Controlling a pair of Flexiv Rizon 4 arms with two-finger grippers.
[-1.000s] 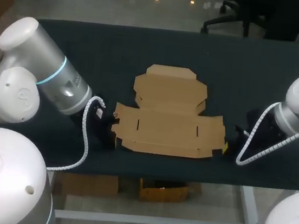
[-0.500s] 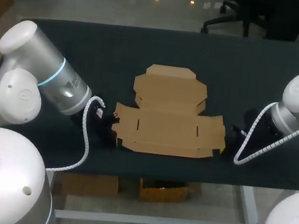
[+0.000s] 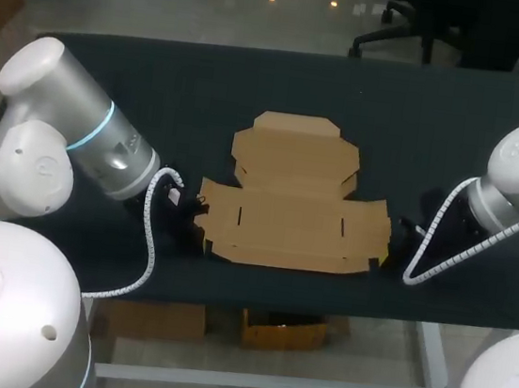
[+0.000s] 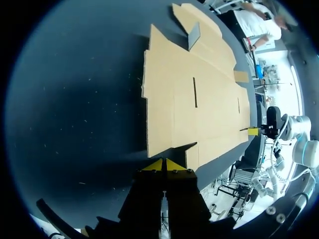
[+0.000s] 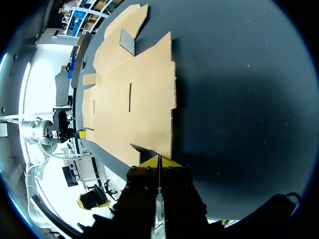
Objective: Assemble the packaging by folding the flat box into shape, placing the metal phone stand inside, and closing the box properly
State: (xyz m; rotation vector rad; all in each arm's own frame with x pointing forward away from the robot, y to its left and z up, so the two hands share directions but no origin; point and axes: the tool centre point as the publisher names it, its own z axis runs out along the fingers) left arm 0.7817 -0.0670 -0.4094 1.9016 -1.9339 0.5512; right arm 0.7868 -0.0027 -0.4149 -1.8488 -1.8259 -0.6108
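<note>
While head view hides fingertips, wrist views show both pairs clenched together: left gripper (image 4: 164, 165) just beside flat box (image 3: 290, 219) left near corner, right gripper (image 5: 158, 162) beside right near corner.

I see a dark, matte tabletop (image 3: 159, 87) running almost the full width of the head view, with its far edge straight and its far corners rounded. The light on it is soft and even. Under its near edge there is a pale metal frame: a leg (image 3: 432, 367) on my right side and a crossbar (image 3: 265, 382) running sideways between the legs. In the left wrist view, the tabletop (image 4: 75, 99) is flecked with small pale specks, and a broad soft shadow darkens part of it. The right wrist view shows the same speckled dark tabletop (image 5: 239, 89) and another patch of shadow.
</note>
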